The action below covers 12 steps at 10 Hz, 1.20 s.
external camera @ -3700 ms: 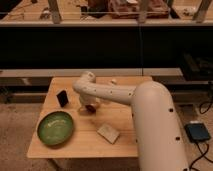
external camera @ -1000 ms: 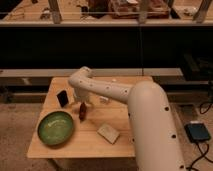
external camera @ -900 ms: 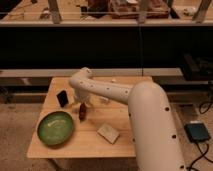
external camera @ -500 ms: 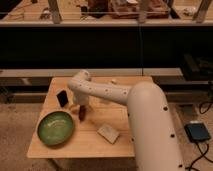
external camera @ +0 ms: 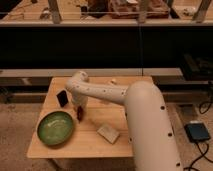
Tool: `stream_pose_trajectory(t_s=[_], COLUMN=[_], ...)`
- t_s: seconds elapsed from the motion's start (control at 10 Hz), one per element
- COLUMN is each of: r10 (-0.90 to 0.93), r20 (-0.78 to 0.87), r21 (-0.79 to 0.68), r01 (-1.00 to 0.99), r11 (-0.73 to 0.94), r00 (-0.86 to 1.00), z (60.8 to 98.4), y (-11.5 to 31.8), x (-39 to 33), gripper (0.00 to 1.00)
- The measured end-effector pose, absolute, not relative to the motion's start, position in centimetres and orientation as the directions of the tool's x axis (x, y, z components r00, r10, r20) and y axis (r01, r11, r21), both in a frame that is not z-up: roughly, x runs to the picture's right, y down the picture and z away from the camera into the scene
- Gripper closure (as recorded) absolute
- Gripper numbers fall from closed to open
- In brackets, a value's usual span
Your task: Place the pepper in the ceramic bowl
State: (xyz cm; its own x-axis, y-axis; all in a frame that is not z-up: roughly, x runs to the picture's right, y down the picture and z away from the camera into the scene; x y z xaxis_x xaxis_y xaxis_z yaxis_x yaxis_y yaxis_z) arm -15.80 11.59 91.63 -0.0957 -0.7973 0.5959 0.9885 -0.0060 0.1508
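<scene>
At the frame's centre-left, the gripper (external camera: 79, 111) hangs just right of the wide, shallow green glazed ceramic bowl (external camera: 55, 128), still closing and not yet holding the pepper (external camera: 79, 113). The bowl lies left and slightly lower in the picture, so the move after a grasp is probably a short leftward carry. A small black block (external camera: 62, 98) stands above; a pale flat packet (external camera: 108, 133) lies lower right. No writing is readable.
</scene>
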Motion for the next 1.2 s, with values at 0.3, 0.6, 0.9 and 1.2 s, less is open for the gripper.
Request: stream_pose_trajectory(t_s=[0.3,0.6,0.9,1.2], r10=[-0.802,-0.826,-0.858,-0.876], r20=[0.592,0.553,0.501,0.468], r21=[0.218,0.236,0.254,0.295], r01=[0.974,0.971,0.967,0.955], r11=[0.062,0.028,0.02,0.029], r00=[-0.081,-0.11,-0.114,-0.118], z=[91.5,89.0,85.3,82.2], y=[11.6,11.1,8.7,10.6], x=[-15.7,-17.1,-19.0,-19.3], gripper=[0.97,0.97,0.97,0.89])
